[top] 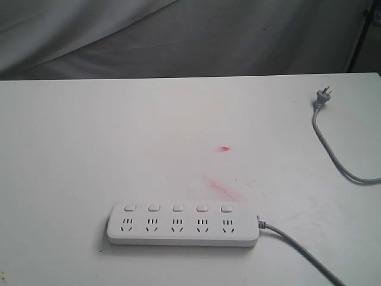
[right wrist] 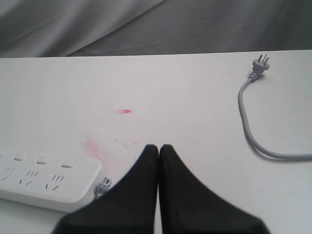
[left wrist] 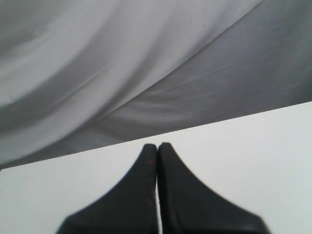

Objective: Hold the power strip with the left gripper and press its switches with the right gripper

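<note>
Exterior view, power strip, red smears (plug beyond)

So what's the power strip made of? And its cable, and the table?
Power strip: probably hard white plastic, smooth, with moulded rounded ends. Cable: grey and lying in soft curves, so likely a rubbery sheath. Table: flat, matte white top; what's underneath can't be told.

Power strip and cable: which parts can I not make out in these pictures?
- Power strip: right wrist view, one end cut off by the picture edge.
- Switches: exterior view, too small to tell on or off.
- Cable: exterior view, middle runs past the picture's edges.
</note>
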